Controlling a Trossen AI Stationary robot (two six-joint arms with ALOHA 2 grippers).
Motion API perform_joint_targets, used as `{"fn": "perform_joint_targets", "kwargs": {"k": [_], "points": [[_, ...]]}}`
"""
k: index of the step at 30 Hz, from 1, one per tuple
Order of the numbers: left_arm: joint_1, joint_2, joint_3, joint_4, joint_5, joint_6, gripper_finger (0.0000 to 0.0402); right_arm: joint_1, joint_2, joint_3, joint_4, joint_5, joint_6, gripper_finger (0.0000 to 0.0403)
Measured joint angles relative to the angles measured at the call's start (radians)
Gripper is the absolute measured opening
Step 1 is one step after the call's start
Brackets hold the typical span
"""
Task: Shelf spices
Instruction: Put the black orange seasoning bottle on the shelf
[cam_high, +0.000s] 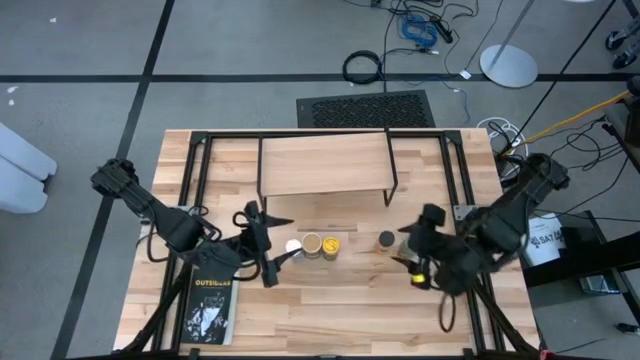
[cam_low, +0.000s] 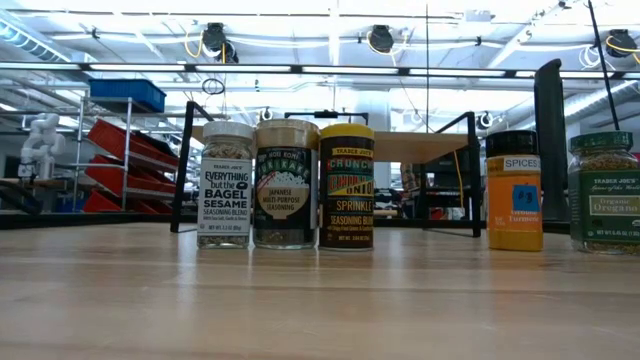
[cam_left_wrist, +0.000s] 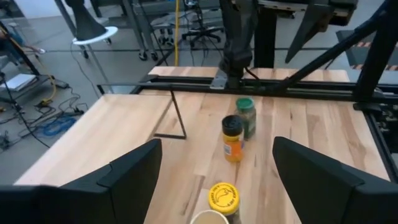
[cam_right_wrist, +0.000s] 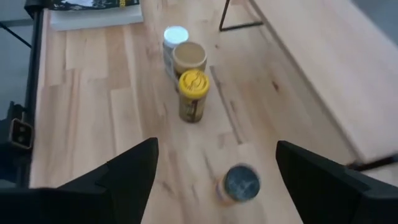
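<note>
Five spice jars stand upright in a row on the table in front of the shelf (cam_high: 325, 165). In the low view they read white lid (cam_low: 225, 185), tan lid (cam_low: 286, 183), yellow lid (cam_low: 347, 185), orange body with black lid (cam_low: 514, 190) and green lid (cam_low: 603, 192). My left gripper (cam_high: 285, 240) hovers open beside the white-lidded jar (cam_high: 293, 247); its wrist view looks along the row (cam_left_wrist: 223, 197). My right gripper (cam_high: 405, 250) hovers open at the row's other end, near the black-lidded jar (cam_right_wrist: 241, 182). In the high view that gripper hides the green-lidded jar.
A dark book (cam_high: 210, 305) lies at the table's near left corner, beside my left arm. The shelf's black wire legs (cam_left_wrist: 177, 115) stand on the table behind the jars. Bare wood lies near of the row (cam_low: 320, 300).
</note>
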Motion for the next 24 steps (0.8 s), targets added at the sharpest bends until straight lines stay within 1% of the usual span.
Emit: {"fn": "perform_joint_targets", "kwargs": {"k": [2, 4, 8, 13, 17, 20, 24], "points": [[0.0, 0.013, 0.0, 0.009, 0.016, -0.001, 0.0317, 0.041, -0.007, -0.027, -0.014, 0.016, 0.076, 0.031], [0.0, 0.027, 0.0, 0.016, 0.043, 0.0, 0.0317, 0.082, -0.008, -0.045, -0.038, 0.026, 0.147, 0.0297], [0.006, 0.046, -0.001, 0.042, 0.091, 0.008, 0.0317, 0.143, -0.004, -0.061, -0.063, 0.028, 0.237, 0.0249], [0.031, 0.05, -0.001, 0.079, 0.147, 0.035, 0.0317, 0.18, -0.004, -0.062, -0.063, 0.028, 0.232, 0.0173], [0.059, 0.05, -0.001, 0.113, 0.197, 0.085, 0.0317, 0.179, -0.008, -0.062, -0.085, 0.03, 0.174, 0.012], [0.086, 0.05, -0.001, 0.154, 0.252, 0.129, 0.0317, 0.175, -0.008, -0.062, -0.11, 0.03, 0.152, 0.0092], [0.128, 0.067, -0.001, 0.22, 0.351, 0.2, 0.0317, 0.175, -0.023, -0.062, -0.177, 0.029, 0.163, 0.0067]]}}
